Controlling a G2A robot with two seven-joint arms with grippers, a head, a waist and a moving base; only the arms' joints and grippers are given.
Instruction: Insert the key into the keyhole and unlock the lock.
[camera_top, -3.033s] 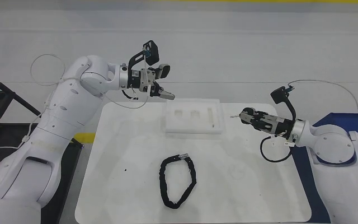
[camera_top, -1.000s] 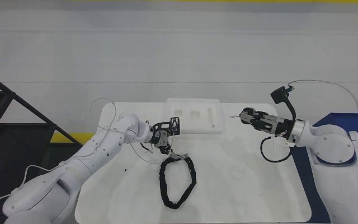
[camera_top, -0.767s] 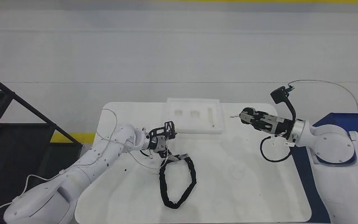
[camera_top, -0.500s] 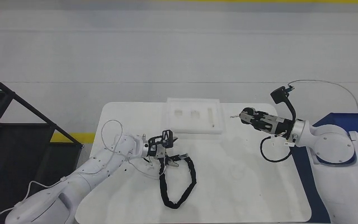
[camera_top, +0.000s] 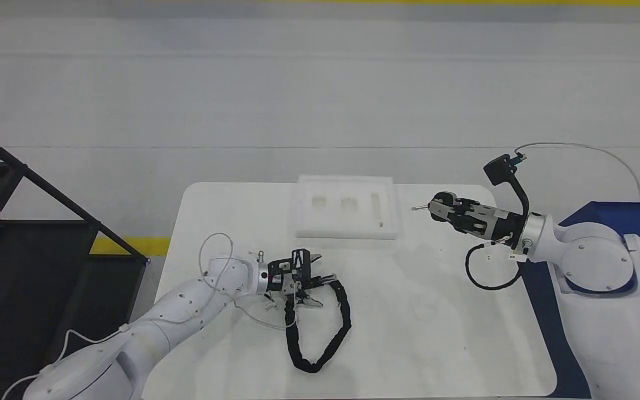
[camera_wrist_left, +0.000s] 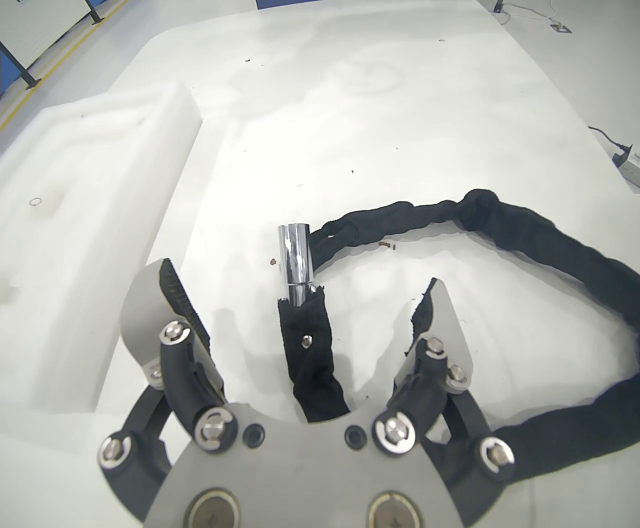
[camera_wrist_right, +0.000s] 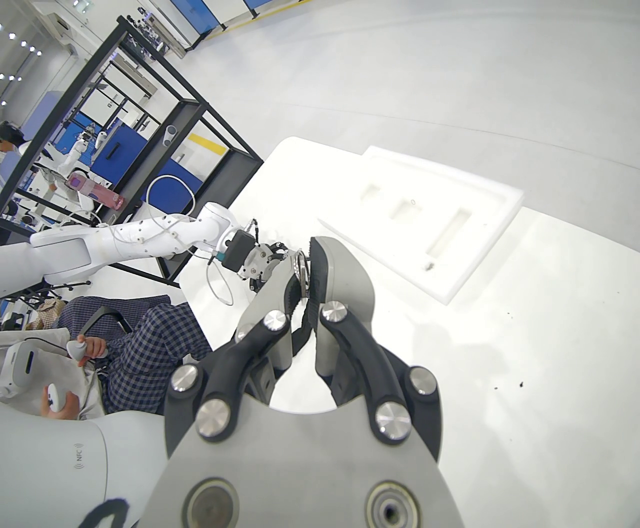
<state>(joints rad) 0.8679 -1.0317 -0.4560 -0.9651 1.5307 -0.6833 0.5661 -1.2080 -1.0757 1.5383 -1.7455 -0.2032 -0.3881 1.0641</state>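
Note:
A black fabric-sleeved chain lock (camera_top: 320, 335) lies looped on the white table. Its silver cylinder end (camera_wrist_left: 296, 267) sticks out of the black sleeve (camera_wrist_left: 310, 360). My left gripper (camera_wrist_left: 300, 290) is open and low over the table, with the sleeved end lying between its fingers, untouched by either pad. In the top view, that gripper (camera_top: 312, 288) sits at the loop's upper left. My right gripper (camera_top: 432, 208) hangs over the table's right back part, shut on the small metal key (camera_wrist_right: 300, 270), which barely shows between the pads.
A white foam tray (camera_top: 347, 207) with several shallow recesses lies at the table's back middle, close beside the left gripper's side (camera_wrist_left: 100, 165). The table's right part is bare. A blue mat lies beyond the right edge.
The left arm came down from the back left of the table and slid forward until its open fingers straddle the lock's sleeved end. The right arm has kept still.

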